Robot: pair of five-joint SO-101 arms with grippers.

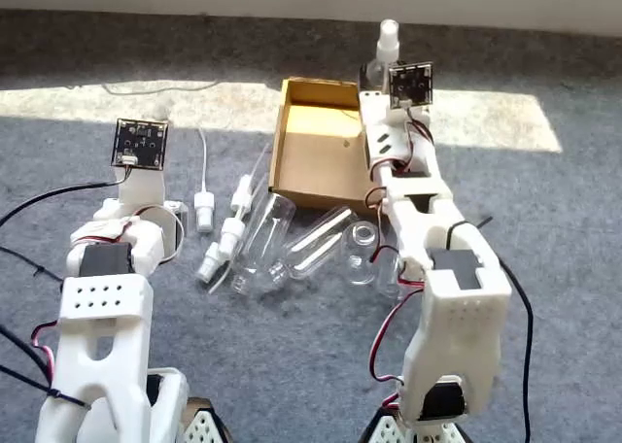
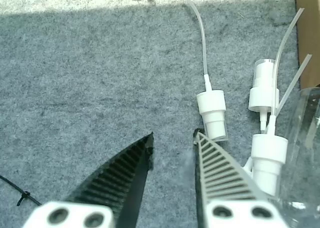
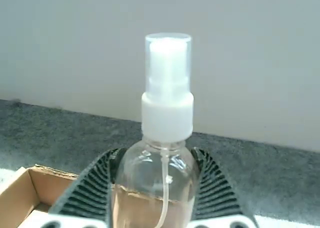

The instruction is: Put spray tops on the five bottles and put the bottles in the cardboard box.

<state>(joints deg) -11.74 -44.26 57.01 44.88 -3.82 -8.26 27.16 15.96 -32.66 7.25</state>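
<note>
1. The left fingers (image 2: 127,175) are nearest. They are partly open and hold nothing. They hang low over the grey, fuzzy surface (image 2: 75,63), just beside a loose spray top (image 2: 212,113).
2. That spray top is white, hard plastic. It is round like a little cap, with a long thin tube sticking out. Other spray tops (image 1: 231,234) lie close by on their sides.
3. Next come the empty bottles (image 1: 267,239). They are clear, smooth and round. Some lie on their sides near the box, and one stands upright. I think round things like these can roll if bumped.
4. The cardboard box (image 1: 321,161) sits a bit farther off. It is brown, with thin stiff walls and an open top. No bottle lies in the part of it I can see.
5. Farthest away, the right fingers (image 3: 210,188) squeeze a finished bottle (image 3: 152,193) by its round belly, one finger on each side. It stands upright, with a white spray top (image 3: 167,88) on it and a clear cap over that. It is held in the air near the far corner of the box.
6. The job now looks like getting this bottle into the box. To do it well, I would bring it right over the open top first. Then I would go down slowly between the walls and let go only when it is low. The plastic looks slippery, so the squeeze should be firm. The other bottles have no tops yet.
</note>
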